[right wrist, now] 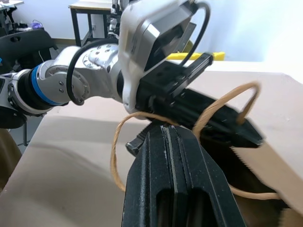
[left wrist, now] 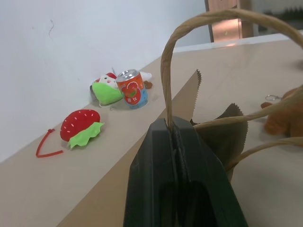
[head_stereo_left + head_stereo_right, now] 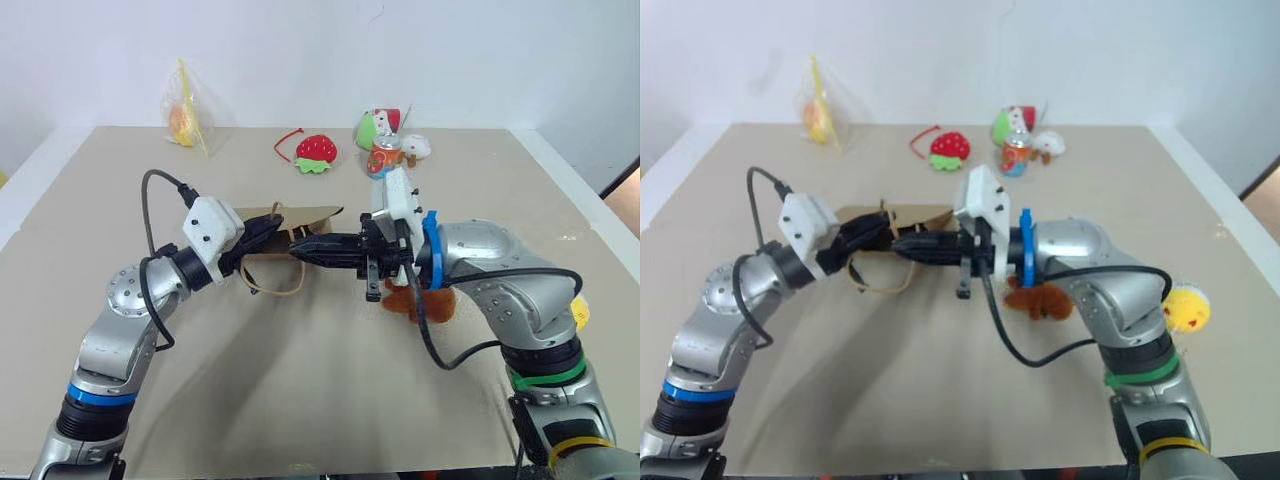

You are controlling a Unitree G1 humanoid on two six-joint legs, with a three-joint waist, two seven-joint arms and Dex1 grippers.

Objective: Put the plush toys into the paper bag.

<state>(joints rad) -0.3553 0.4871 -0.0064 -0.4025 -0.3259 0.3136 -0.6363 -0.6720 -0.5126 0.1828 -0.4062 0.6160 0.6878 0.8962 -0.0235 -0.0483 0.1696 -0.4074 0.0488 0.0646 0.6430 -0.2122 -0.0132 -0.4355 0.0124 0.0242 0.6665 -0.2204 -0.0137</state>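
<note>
Your right gripper [image 3: 300,248], clamping the paper bag [image 3: 290,228] rim opposite the left gripper [image 3: 262,236], is sitting nearest the brown plush [image 3: 1040,299]

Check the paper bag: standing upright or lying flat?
Standing upright: the paper bag faces upward, mouth open.

I count one paper bag [image 3: 300,222] with two cord handles [image 2: 176,56], two plush toys, one brown [image 3: 1042,300] and one yellow [image 3: 1186,308], one strawberry toy [image 3: 316,150], one green-and-white toy [image 3: 374,125], one small can [image 3: 384,156], one clear plastic bag [image 3: 186,118], and my two pincers.
</note>
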